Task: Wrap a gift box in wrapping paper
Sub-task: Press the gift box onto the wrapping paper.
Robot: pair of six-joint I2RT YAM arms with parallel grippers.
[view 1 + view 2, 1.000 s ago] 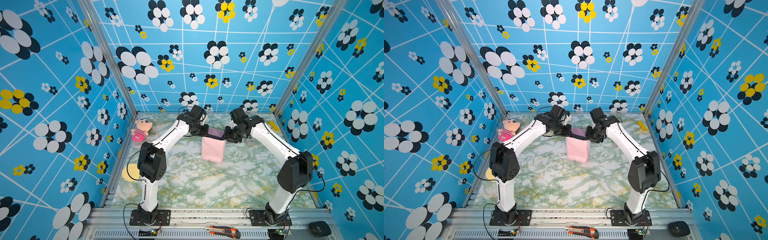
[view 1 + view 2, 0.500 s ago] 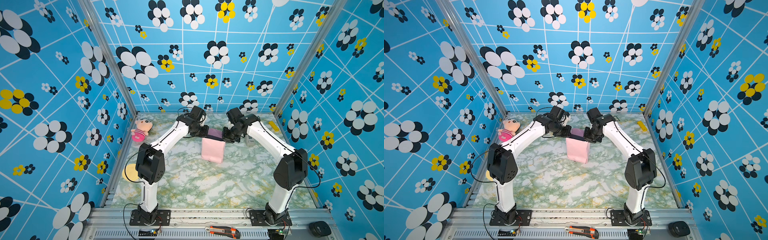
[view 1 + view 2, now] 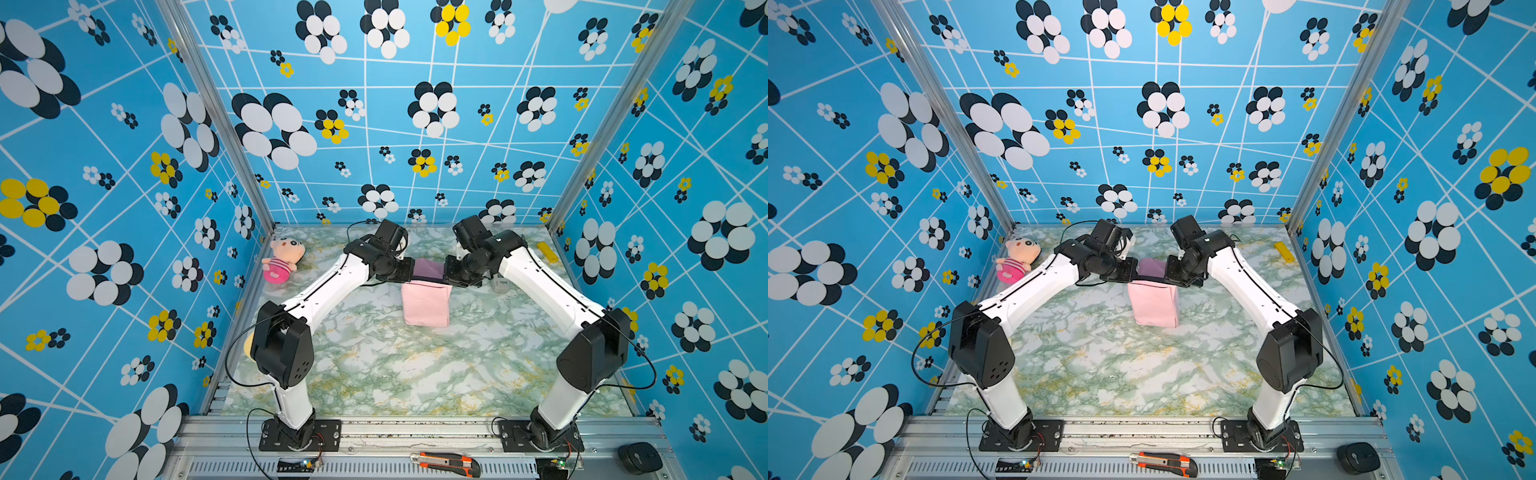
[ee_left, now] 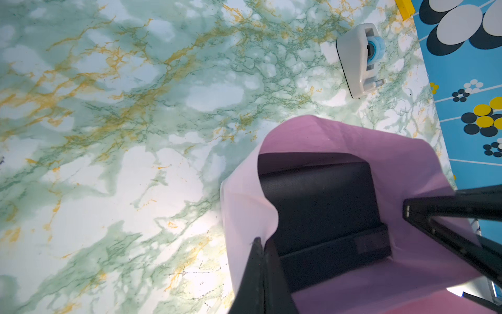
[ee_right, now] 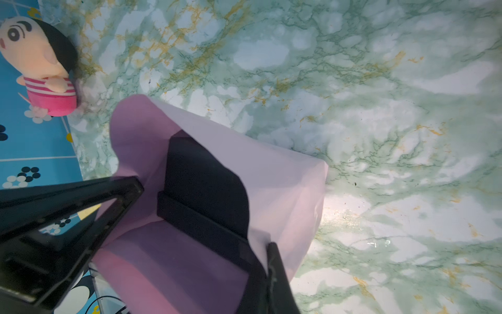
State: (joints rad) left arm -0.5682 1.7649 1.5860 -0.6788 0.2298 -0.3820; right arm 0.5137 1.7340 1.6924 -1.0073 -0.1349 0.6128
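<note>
The wrapping paper (image 3: pixel 426 305) is folded up round the gift box, pale pink on the near face and lilac (image 3: pixel 1152 267) over the top. In both wrist views the black gift box (image 4: pixel 320 206) (image 5: pixel 203 185) shows inside the paper; in the top views it is almost wholly hidden. My left gripper (image 4: pixel 259 242) is shut on the pink flap's upper edge at the box's left side (image 3: pixel 409 270). My right gripper (image 5: pixel 271 246) is shut on the same flap's edge at the right side (image 3: pixel 449 274). Both grippers face each other across the box top.
A pink-striped plush doll (image 3: pixel 282 259) lies at the back left. A grey tape dispenser (image 4: pixel 358 59) stands just right of the box, behind my right wrist (image 3: pixel 500 284). A yellow piece (image 3: pixel 546 251) lies by the right wall. A utility knife (image 3: pixel 444 462) rests on the front rail.
My right gripper has moved in toward the box and shut on the paper's edge. My left gripper has also shut on the paper, moving a little.
</note>
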